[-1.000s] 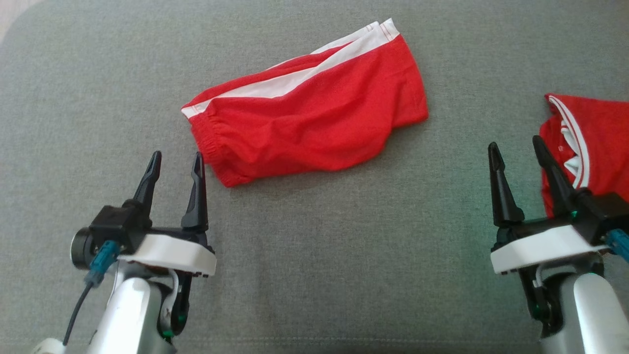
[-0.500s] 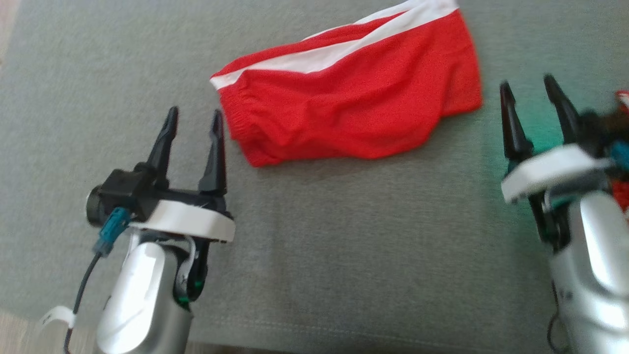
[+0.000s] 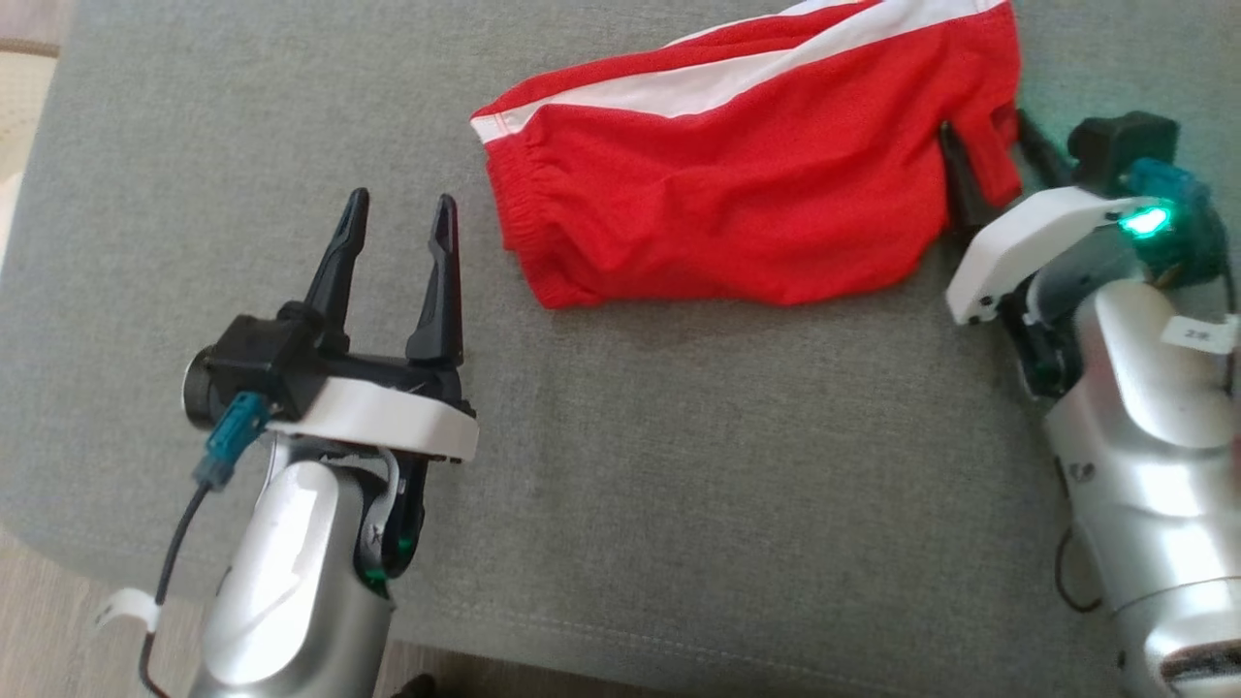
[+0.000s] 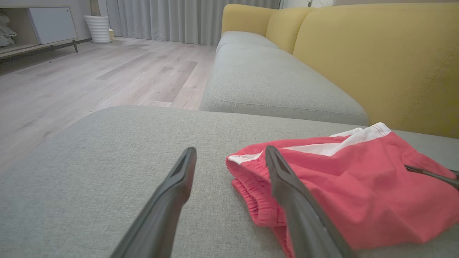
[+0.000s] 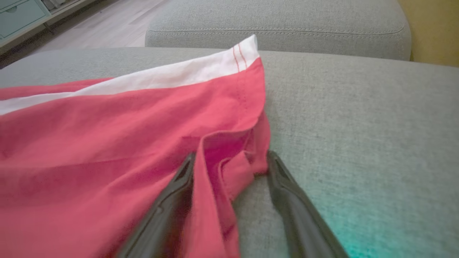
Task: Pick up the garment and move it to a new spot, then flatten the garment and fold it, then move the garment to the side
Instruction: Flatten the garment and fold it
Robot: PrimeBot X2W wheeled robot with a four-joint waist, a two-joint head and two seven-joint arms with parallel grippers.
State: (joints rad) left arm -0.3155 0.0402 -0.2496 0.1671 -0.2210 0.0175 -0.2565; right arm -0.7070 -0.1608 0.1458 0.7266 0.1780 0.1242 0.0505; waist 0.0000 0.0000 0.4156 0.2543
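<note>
Of my two end effectors, the left gripper (image 3: pixel 401 199) sits at about 8 o'clock in the head view. Its two dark fingers are spread wide with nothing between them, and the tips point toward 12 o'clock. The garment (image 3: pixel 737 194), a pair of red shorts with a white stripe (image 3: pixel 737 78) along one side, lies rumpled on the grey cushion (image 3: pixel 679 465) between 12 and 2 o'clock. Its gathered waistband (image 3: pixel 514 223) faces 9 o'clock, near my left fingertips but not touching them. In the left wrist view that waistband shows just past my right-hand finger, toward 3 o'clock. Behind it rise a yellow backrest (image 4: pixel 376 53) and, off toward 10 o'clock, a pale wooden floor (image 4: pixel 89 79). At about 2 o'clock in the head view, my right gripper (image 5: pixel 230 156) reaches into the far end of the shorts. A green light (image 3: pixel 1144 221) glows on its wrist. Its fingers stand well apart and straddle a loose fold of the hem (image 5: pixel 229 168). One finger lies against the red cloth at 7 o'clock of the wrist view and the other rests on bare cushion at 5 o'clock. The fold between them hangs slack, not pinched.
</note>
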